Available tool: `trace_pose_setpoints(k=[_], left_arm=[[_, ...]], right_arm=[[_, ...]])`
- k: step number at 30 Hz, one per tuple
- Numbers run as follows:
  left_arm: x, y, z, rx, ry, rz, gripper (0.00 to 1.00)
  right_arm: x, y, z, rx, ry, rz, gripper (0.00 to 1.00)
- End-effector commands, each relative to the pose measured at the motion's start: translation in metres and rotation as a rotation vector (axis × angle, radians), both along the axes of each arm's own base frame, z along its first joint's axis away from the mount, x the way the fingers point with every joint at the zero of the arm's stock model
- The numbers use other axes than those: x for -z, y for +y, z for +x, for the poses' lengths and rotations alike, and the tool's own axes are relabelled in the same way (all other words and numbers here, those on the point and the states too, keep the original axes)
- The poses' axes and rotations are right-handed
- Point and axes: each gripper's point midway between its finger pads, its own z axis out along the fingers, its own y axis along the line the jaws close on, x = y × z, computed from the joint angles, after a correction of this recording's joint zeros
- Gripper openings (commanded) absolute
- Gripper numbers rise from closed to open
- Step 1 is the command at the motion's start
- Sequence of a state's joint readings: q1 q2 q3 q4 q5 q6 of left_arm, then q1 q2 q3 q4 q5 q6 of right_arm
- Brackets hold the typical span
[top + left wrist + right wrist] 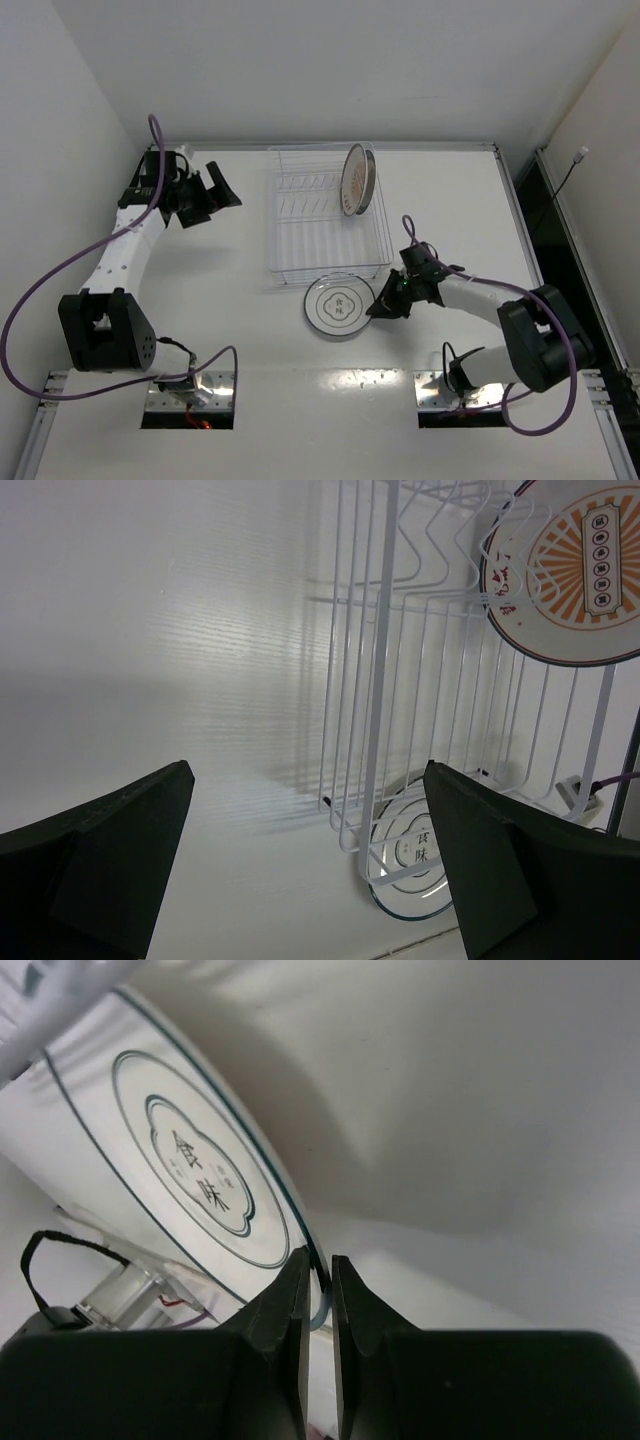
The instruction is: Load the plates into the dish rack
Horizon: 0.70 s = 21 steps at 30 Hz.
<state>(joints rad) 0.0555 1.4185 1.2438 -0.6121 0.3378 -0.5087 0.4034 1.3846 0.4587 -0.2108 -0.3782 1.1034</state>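
The wire dish rack (300, 235) stands at the table's middle back. The orange sunburst plate (355, 180) stands upright in a far right slot; it also shows in the left wrist view (575, 575). The white plate with a thin dark ring and centre mark (338, 305) lies just in front of the rack. My right gripper (381, 303) is shut on this plate's right rim (200, 1175), the rim pinched between the fingers. My left gripper (215, 195) is open and empty, left of the rack (385, 660). The teal-rimmed plate is the one in my right gripper.
White walls enclose the table on the left, back and right. Purple cables loop from both arms. Two metal mounting plates (190, 395) sit at the near edge. A raised rim (508, 215) runs along the table's right side.
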Motion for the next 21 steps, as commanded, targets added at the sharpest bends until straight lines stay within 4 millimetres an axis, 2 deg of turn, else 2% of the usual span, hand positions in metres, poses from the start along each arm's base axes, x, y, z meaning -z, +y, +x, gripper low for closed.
trace_pose_setpoints(k=[1,3,6,7,9,11,12,13,14,15,16,17,18,19,20,21], left_arm=[[-0.009,0.006,0.005,-0.001,-0.039,-0.008,1.00],[-0.012,0.006,0.006,-0.001,-0.048,-0.008,1.00],[-0.019,0.006,0.007,-0.001,-0.066,-0.006,1.00],[-0.019,0.006,0.007,-0.001,-0.066,-0.006,1.00],[-0.023,0.006,0.008,-0.007,-0.073,-0.012,1.00],[-0.027,0.006,0.010,-0.007,-0.082,-0.011,1.00],[-0.027,0.004,0.009,0.000,-0.082,-0.018,1.00],[-0.024,0.004,0.010,0.000,-0.073,-0.018,1.00],[-0.024,0.004,0.010,0.000,-0.073,-0.018,1.00],[-0.021,0.003,0.011,0.006,-0.063,-0.025,1.00],[-0.025,0.003,0.012,0.007,-0.073,-0.025,1.00],[-0.025,0.003,0.012,0.007,-0.074,-0.025,1.00],[-0.029,0.003,0.014,0.001,-0.080,-0.030,1.00],[-0.029,0.003,0.014,0.001,-0.080,-0.030,1.00],[-0.037,0.003,0.014,0.001,-0.101,-0.029,1.00],[-0.035,0.005,0.012,-0.008,-0.090,-0.021,1.00]], right_arm=[[-0.010,-0.007,-0.003,-0.091,-0.042,-0.071,0.00],[-0.033,-0.003,-0.005,-0.128,-0.103,-0.056,0.00],[-0.056,-0.003,-0.028,-0.166,-0.129,-0.051,0.00],[-0.078,-0.005,-0.035,-0.174,-0.165,-0.046,0.00],[-0.096,-0.017,-0.039,-0.179,-0.207,-0.085,0.00],[-0.128,-0.031,-0.044,-0.187,-0.280,-0.129,0.00],[-0.155,-0.033,-0.037,-0.188,-0.356,-0.129,0.00],[-0.164,-0.044,-0.039,-0.172,-0.367,-0.180,0.00],[-0.178,-0.047,-0.036,-0.167,-0.401,-0.194,0.00],[-0.214,-0.048,-0.025,-0.146,-0.486,-0.193,0.00],[-0.224,-0.061,-0.019,-0.132,-0.511,-0.273,0.00],[-0.240,-0.065,-0.011,-0.124,-0.547,-0.307,0.00],[-0.274,-0.063,0.011,-0.110,-0.613,-0.335,0.00],[-0.286,-0.085,0.026,-0.098,-0.642,-0.483,0.00],[-0.331,-0.089,0.042,-0.055,-0.745,-0.514,0.00],[-0.346,-0.093,0.058,-0.049,-0.780,-0.570,0.00]])
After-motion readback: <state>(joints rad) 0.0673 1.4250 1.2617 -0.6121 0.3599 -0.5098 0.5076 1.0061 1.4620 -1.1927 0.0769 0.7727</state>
